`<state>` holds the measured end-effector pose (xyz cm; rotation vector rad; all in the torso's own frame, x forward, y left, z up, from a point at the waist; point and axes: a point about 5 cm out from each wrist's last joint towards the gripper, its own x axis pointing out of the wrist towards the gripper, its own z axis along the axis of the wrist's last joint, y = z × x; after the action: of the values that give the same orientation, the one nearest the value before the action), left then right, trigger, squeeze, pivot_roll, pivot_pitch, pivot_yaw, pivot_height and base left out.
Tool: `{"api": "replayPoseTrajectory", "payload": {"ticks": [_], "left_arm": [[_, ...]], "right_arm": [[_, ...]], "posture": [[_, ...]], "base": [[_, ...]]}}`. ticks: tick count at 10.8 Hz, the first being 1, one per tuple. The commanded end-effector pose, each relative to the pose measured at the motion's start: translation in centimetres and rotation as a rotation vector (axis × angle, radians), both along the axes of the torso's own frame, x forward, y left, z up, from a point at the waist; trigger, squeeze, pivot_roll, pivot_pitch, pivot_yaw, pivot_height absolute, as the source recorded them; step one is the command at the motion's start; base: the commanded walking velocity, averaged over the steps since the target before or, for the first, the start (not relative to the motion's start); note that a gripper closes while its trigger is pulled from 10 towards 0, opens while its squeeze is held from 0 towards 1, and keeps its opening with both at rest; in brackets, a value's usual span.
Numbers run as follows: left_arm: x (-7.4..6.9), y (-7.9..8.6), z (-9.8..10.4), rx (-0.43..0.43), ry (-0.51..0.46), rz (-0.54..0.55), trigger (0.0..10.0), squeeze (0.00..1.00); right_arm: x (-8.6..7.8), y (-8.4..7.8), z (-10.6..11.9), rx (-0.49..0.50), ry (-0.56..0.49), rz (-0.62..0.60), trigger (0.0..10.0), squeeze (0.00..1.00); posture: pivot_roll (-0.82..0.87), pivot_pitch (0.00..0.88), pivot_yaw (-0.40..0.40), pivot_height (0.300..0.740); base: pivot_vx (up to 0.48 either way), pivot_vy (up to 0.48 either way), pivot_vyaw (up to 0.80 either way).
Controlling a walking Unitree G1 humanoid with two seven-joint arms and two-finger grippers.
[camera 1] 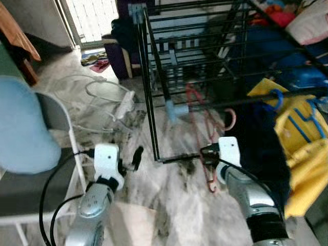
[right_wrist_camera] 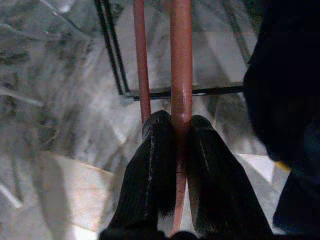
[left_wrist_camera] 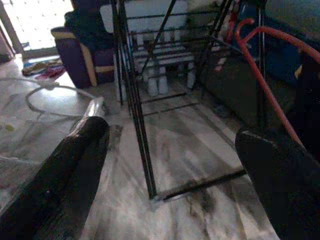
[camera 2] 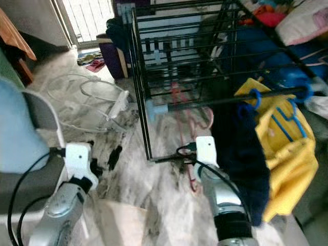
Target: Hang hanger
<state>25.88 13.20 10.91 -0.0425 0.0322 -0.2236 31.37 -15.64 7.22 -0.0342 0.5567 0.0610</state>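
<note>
We see our right pincer (right_wrist_camera: 181, 131) clenched on a red hanger (right_wrist_camera: 180, 65) beside the black drying rack (camera 1: 154, 77); dark and yellow garments (camera 1: 302, 138) crowd close; left pincer (left_wrist_camera: 170, 170) gapes released

Hanger (camera 1: 207, 138) before rack (camera 1: 154, 77) (garments (camera 1: 302, 148) right)

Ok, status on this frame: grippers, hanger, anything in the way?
Right gripper shut on red plastic hanger, held beside black metal drying rack. Left gripper open, idle. Dark garment hangs close beside.
</note>
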Motion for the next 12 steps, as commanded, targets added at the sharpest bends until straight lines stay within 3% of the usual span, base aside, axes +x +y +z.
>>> {"api": "replayPoseTrajectory", "payload": {"ticks": [1, 8, 12], "left_arm": [[-0.2, -0.1, -0.1, -0.002, 0.004, -0.006, 10.0, 0.0], [-0.9, 0.2, -0.3, -0.005, 0.017, -0.015, 10.0, 0.0], [-1.1, -0.3, -0.3, -0.01, 0.023, -0.06, 10.0, 0.0]], "right_arm": [[-0.1, -0.4, 0.3, -0.005, -0.007, -0.005, 10.0, 0.0], [-2.0, 0.7, -0.9, -0.078, -0.012, 0.117, 10.0, 0.0], [-0.5, 2.4, 0.3, -0.094, -0.073, 0.183, 10.0, 0.0]], "posture": [[-0.07, 0.093, 0.058, 0.74], [-0.07, 0.098, 0.063, 0.74], [-0.06, 0.098, 0.063, 0.74]], "base": [[0.0, 0.0, 0.0], [0.0, 0.0, 0.0], [0.0, 0.0, 0.0]]}}
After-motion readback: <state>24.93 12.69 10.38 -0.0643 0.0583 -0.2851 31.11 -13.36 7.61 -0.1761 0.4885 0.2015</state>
